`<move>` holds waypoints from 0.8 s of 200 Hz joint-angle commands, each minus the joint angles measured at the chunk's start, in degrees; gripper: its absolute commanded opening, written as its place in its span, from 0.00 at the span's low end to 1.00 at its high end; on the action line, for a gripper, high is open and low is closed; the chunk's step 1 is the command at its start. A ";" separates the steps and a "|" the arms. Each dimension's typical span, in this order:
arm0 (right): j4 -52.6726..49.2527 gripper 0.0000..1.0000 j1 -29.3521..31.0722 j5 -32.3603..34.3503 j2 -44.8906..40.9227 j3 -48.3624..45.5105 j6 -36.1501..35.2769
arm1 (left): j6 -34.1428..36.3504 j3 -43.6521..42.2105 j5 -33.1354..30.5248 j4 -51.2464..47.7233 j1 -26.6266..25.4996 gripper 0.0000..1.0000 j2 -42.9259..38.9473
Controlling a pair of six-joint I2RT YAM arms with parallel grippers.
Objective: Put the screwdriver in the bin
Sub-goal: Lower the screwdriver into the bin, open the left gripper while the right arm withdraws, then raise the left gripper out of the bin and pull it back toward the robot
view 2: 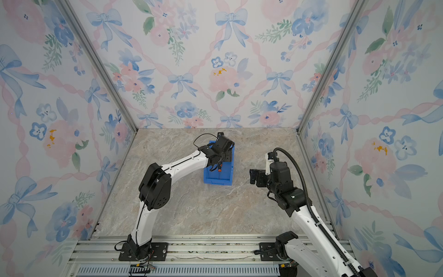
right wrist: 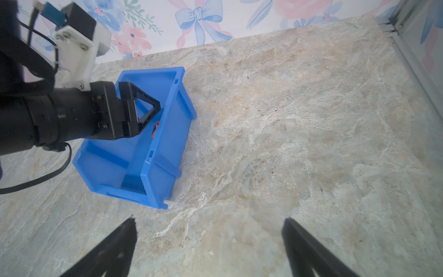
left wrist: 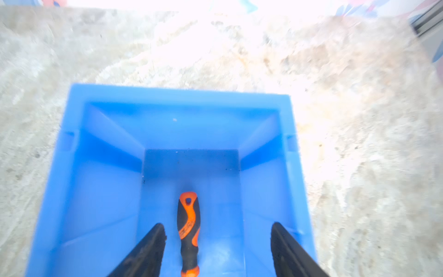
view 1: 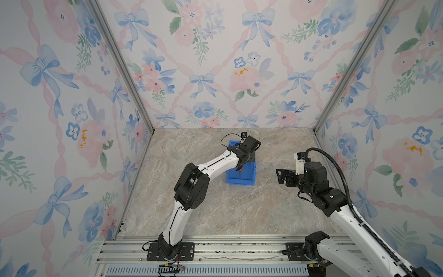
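Observation:
The blue bin (view 1: 240, 182) (view 2: 217, 181) stands on the marble table, near the middle, in both top views. My left gripper (left wrist: 217, 225) hangs over its inside, jaws open. The screwdriver (left wrist: 188, 230), with an orange-and-black handle, is inside the bin's walls between the fingers, closer to one finger (left wrist: 153, 247) with a gap on each side. Its shaft is out of that view. An orange bit of the screwdriver (view 1: 238, 169) (right wrist: 155, 129) shows under the left gripper (view 1: 241, 165). My right gripper (right wrist: 209, 221) (view 1: 279, 176) is open and empty over bare table right of the bin (right wrist: 155, 172).
Floral walls with aluminium posts (view 1: 119, 64) close in the table on three sides. The arm bases are bolted to a metal rail (view 1: 227, 247) along the front edge. The left arm's black cable (view 1: 227, 139) loops over the bin's far end.

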 commanded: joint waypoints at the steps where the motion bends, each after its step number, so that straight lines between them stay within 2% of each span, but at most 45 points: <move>1: -1.21 0.97 -0.37 -1.90 -3.12 -1.55 0.49 | 1.59 -2.11 -2.84 -0.48 -1.35 0.74 -5.52; 65: -6.50 0.97 -0.27 2.48 -7.59 0.01 -3.03 | 3.97 -11.54 -3.17 -0.09 -2.05 0.91 -15.77; 95: -7.90 0.97 -0.30 5.89 -8.54 -0.16 -2.38 | 8.00 -19.70 -1.86 4.93 -1.92 0.97 -22.32; 131: -10.82 0.97 -0.58 9.69 -8.19 0.85 0.27 | 11.60 -29.76 0.36 10.19 -1.18 0.97 -30.78; 160: -12.60 0.97 -0.59 13.19 -7.18 1.35 2.00 | 12.89 -39.09 3.94 14.08 2.07 0.97 -38.61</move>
